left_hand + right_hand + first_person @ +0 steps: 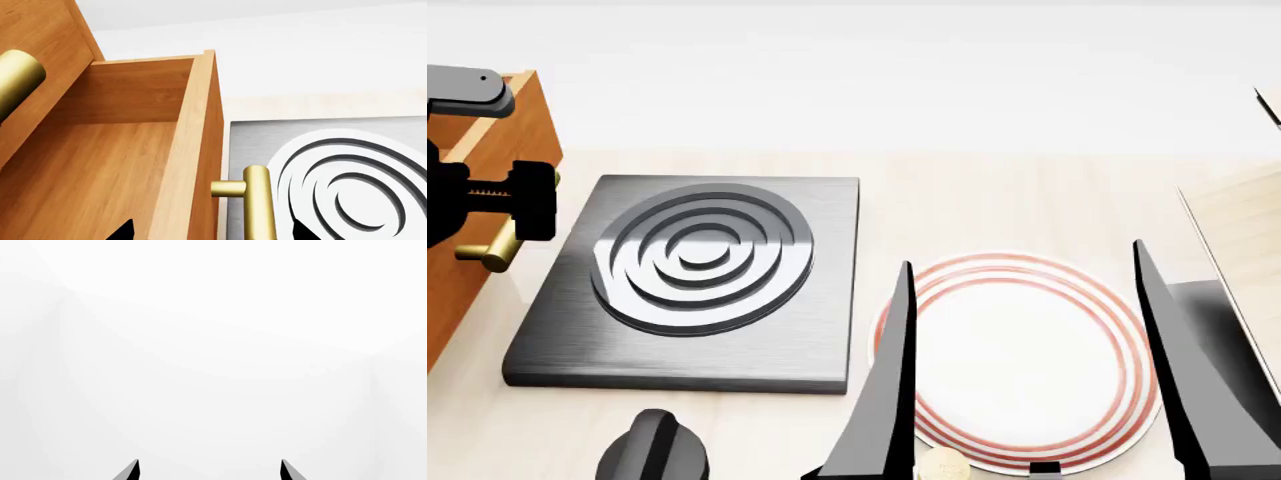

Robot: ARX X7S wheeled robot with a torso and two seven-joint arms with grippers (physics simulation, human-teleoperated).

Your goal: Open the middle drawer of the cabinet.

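Note:
The orange-brown cabinet stands at the table's left edge. In the left wrist view the middle drawer is pulled out, and its bare wooden inside shows. Its brass bar handle sticks out from the drawer front. My left gripper is open; its dark fingertips straddle the drawer front and the handle without closing on either. The head view shows that gripper at the cabinet, just above a brass handle. My right gripper hangs open over a plate and holds nothing.
A grey stove plate with raised white rings lies right beside the cabinet. A white plate with red rings sits to the right of it. A dark knob is near the front edge. Another brass handle shows on the cabinet face above the drawer.

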